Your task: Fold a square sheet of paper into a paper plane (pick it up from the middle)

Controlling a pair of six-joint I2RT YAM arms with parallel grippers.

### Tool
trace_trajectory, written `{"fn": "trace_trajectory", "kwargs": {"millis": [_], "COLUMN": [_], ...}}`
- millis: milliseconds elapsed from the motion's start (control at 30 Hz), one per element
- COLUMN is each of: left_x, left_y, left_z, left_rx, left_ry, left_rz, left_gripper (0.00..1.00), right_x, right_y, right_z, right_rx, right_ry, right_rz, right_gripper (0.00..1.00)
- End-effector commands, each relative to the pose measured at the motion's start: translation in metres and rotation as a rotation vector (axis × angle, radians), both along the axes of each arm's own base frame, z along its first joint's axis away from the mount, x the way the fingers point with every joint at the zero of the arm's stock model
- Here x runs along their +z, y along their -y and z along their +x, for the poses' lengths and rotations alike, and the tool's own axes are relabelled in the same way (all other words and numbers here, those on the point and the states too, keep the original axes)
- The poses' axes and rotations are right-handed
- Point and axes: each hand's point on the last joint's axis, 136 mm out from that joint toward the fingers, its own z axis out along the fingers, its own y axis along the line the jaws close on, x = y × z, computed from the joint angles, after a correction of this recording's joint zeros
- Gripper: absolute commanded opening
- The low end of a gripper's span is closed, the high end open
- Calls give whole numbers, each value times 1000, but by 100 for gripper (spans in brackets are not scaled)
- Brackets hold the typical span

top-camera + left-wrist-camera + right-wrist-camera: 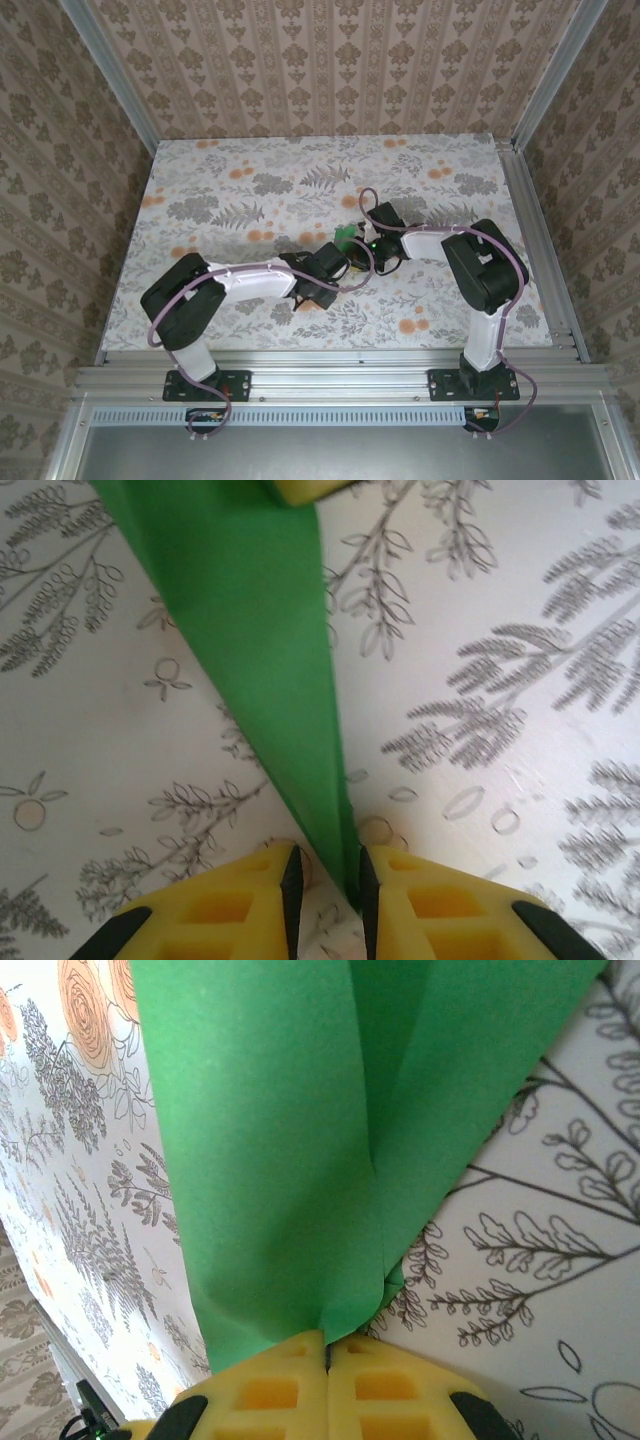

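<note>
Near the middle of the flowery desk [250,170], narrow pointed bright green paper plane [345,237], right end effector [327,1345] pinched tight on its wide end, left end effector [330,880] slightly apart around its thin tip.

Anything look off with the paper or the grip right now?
Nothing torn or spilled. The paper plane is pinched at its wider end in the shut right fingers. Its pointed tip sits between the slightly parted left fingers, off-centre, close against one of them.

Paper plane [270,1160] matt green paper; left fingers [440,920] yellow plastic; tabletop [520,810] smooth, floral print.
</note>
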Motion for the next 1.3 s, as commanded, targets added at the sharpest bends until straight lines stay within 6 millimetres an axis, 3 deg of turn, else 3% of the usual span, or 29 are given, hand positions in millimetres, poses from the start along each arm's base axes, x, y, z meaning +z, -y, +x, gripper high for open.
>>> {"fn": "trace_trajectory", "kwargs": {"millis": [0, 233, 367, 667, 1267], "left_x": [13, 45, 52, 35, 5], "left_y": [-1, 3, 1, 16, 18], "left_z": [-11, 2, 17, 34, 23], "left_rx": [-41, 49, 131, 175, 171], "left_ry": [-34, -74, -120, -194, -280], "left_rz": [-38, -266, -400, -493, -479], "left_gripper": [27, 27, 22, 17, 13], "right_x": [-26, -32, -34, -33, -37], "right_y": [13, 17, 17, 18, 19], "right_z": [-5, -10, -11, -11, -14], "right_rx": [-19, -14, -9, -10, -16], "right_ry": [-37, -52, -53, -53, -65], "right_rz": [-107, -126, -131, -137, -135], "right_gripper": [0, 0, 0, 0, 0]}}
